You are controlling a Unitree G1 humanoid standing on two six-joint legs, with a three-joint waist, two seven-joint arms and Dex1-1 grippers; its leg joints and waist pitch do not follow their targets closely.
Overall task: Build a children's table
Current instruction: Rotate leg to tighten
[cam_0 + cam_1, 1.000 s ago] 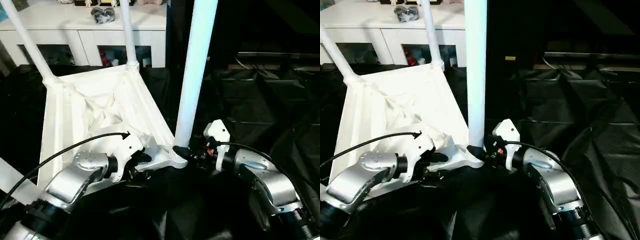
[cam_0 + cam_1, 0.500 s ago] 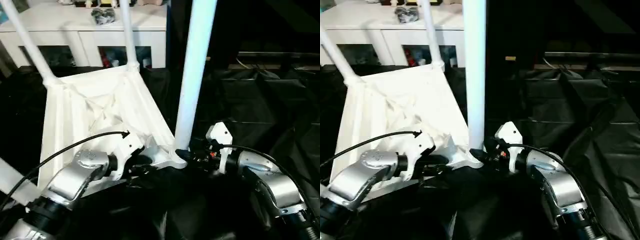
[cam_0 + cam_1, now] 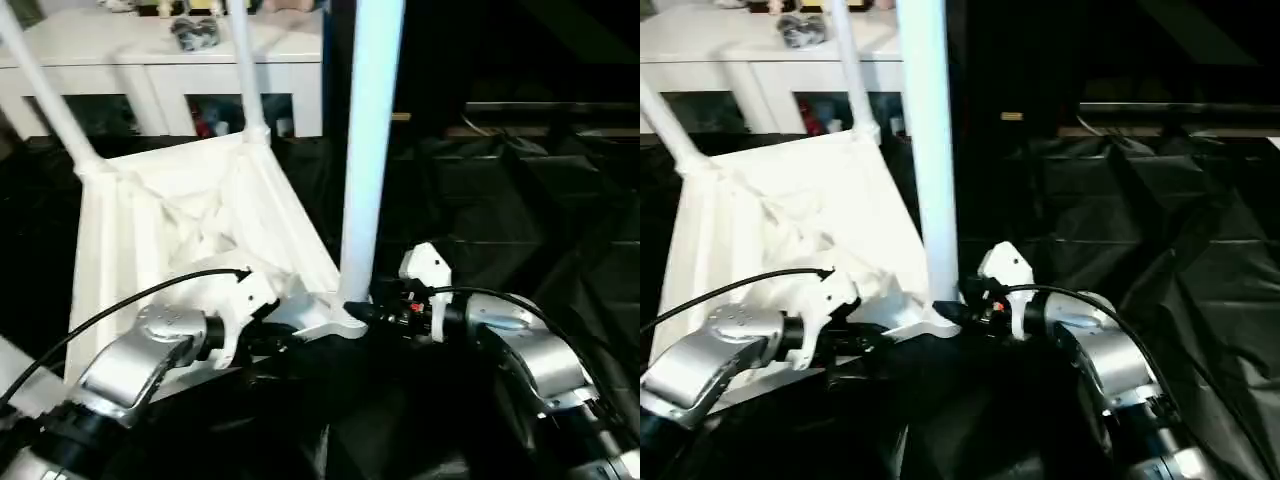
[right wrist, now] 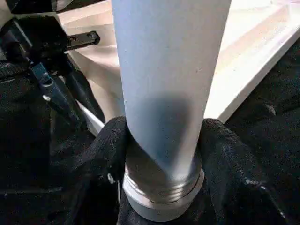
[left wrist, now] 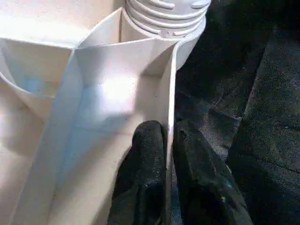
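Note:
The children's table lies upside down, its white ribbed tabletop [image 3: 190, 220] facing up on black sheeting. Two white legs [image 3: 245, 70] rise from its far corners. A third leg [image 3: 365, 150] stands in the near right corner socket [image 3: 335, 322]. My left gripper [image 5: 168, 136] is shut on the thin upright wall of the tabletop just beside that socket, one black finger on each side. My right gripper [image 4: 161, 140] is closed round the base of the near leg [image 4: 164, 70], with its fingers [image 4: 225, 154] pressing on both sides just above the threaded end.
A white cabinet [image 3: 200, 60] with small objects on top stands behind the tabletop. Crumpled black sheeting [image 3: 520, 200] covers the ground to the right and in front. A black cable [image 3: 120, 305] arcs over my left forearm.
My left gripper's fingers have closed onto the tabletop wall. The right gripper has tightened a little round the leg's base. The camera has shifted slightly.

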